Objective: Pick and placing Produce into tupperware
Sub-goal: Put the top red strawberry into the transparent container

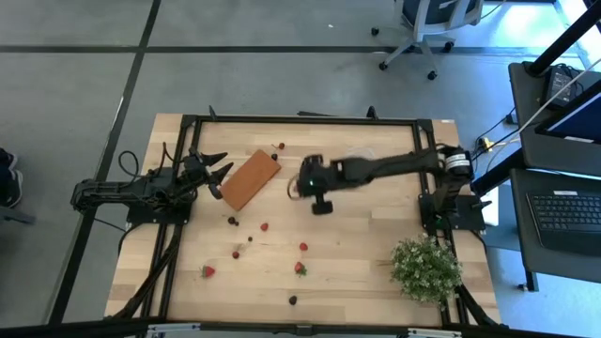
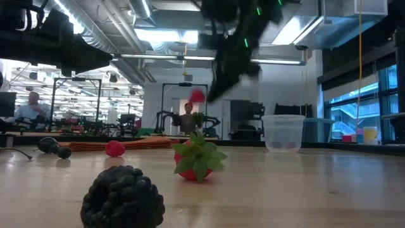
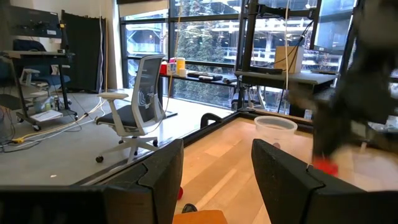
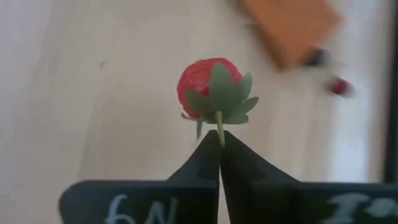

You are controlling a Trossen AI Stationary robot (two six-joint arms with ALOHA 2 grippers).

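Observation:
My right gripper hangs over the table's middle, shut on a red strawberry with a green top. The same berry shows raised in the low view. The tupperware, a small translucent cup, stands on its base on the table and also shows in the left wrist view. Several more berries lie loose on the wood, red ones and dark ones. My left gripper waits open at the table's left, by the orange-brown block. My right gripper pinches the strawberry's thin green stem between its two fingertips. The fingers come from above, slanting toward the table's left. The berry sticks out beyond the fingertips and is lifted clear of the table.
A flat orange-brown block lies left of centre, with two berries past its far end. A bushy green plant stands at the near right corner. A black frame borders the table. People sit in the room behind.

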